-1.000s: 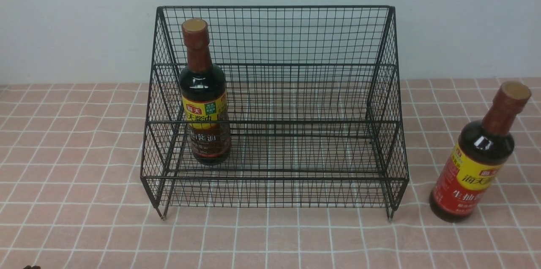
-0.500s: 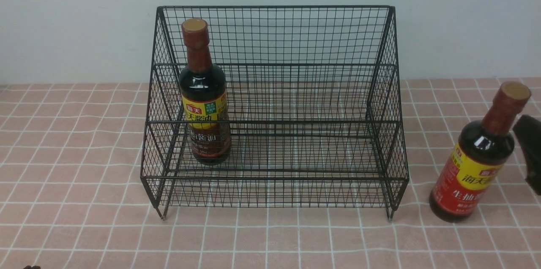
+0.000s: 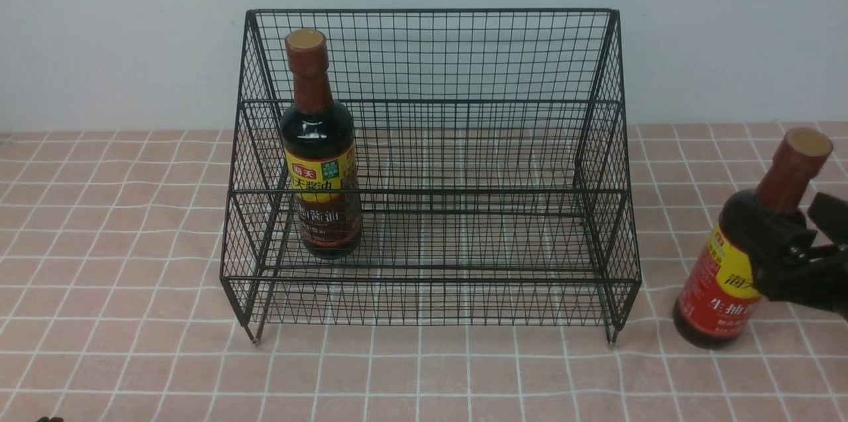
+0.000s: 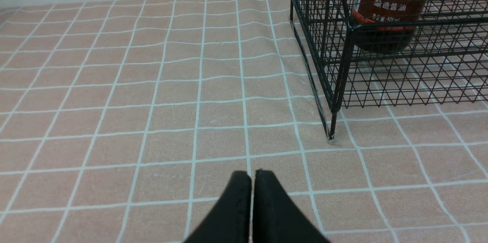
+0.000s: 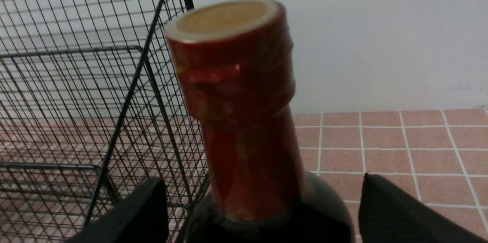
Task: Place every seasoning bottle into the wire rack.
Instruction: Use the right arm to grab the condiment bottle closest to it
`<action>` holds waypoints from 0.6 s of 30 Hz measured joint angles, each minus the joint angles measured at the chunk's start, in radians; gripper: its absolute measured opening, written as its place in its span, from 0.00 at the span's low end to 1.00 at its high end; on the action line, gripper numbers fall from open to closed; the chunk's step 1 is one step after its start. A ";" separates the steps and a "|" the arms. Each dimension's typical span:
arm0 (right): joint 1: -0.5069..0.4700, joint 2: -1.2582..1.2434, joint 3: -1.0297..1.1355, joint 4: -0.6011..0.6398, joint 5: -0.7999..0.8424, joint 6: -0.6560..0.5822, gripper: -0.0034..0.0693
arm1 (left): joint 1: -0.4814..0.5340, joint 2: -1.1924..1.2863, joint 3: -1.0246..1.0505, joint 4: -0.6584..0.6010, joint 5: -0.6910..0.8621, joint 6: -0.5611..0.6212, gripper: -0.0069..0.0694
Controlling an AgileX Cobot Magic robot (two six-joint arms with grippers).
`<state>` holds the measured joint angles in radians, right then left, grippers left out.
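The black wire rack [image 3: 430, 57] stands mid-table a little in front of the wall. A brown-label seasoning bottle [image 3: 321, 170] stands upright on its lower step, at the left end. A red-label seasoning bottle [image 3: 719, 289] stands on the tablecloth just right of the rack. My right gripper [image 3: 776, 213] is open, one finger on each side of that bottle's dark shoulder. In the right wrist view the red neck and tan cap [image 5: 236, 82] rise between the spread fingers of that gripper [image 5: 261, 182], with gaps on both sides. My left gripper [image 4: 251, 176] is shut and empty, low over the cloth left of the rack [image 4: 339, 75].
A pink tablecloth with a white grid [image 3: 132, 316] covers the table. A pale wall [image 3: 106, 31] runs behind the rack. The rack's right side wall [image 5: 114, 128] stands close beside the red-label bottle.
My right gripper came in from the right edge, opened wide and now straddles the red-label bottle's shoulder. Neither bottle, the rack nor the left gripper has moved.
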<state>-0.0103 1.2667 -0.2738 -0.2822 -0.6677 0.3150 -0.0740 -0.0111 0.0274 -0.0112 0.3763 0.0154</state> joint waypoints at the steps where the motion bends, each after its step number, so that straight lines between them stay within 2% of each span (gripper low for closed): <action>1: 0.000 0.017 -0.014 0.000 -0.001 -0.014 0.89 | 0.000 0.000 0.000 0.000 0.000 0.000 0.08; 11: 0.000 0.028 -0.073 0.000 -0.024 -0.058 0.83 | 0.000 0.000 0.000 0.000 0.000 0.000 0.08; 14: 0.000 0.028 -0.106 -0.001 0.033 -0.058 0.72 | 0.000 0.000 0.000 0.000 0.000 0.000 0.08; 15: 0.000 0.028 -0.108 -0.001 0.033 -0.058 0.72 | 0.000 0.000 0.000 0.000 0.000 0.000 0.08; 18: 0.000 0.029 -0.128 -0.033 0.102 -0.058 0.48 | 0.000 0.000 0.000 0.000 0.000 0.000 0.08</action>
<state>-0.0103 1.2953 -0.4014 -0.3157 -0.5655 0.2565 -0.0740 -0.0111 0.0274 -0.0112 0.3763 0.0154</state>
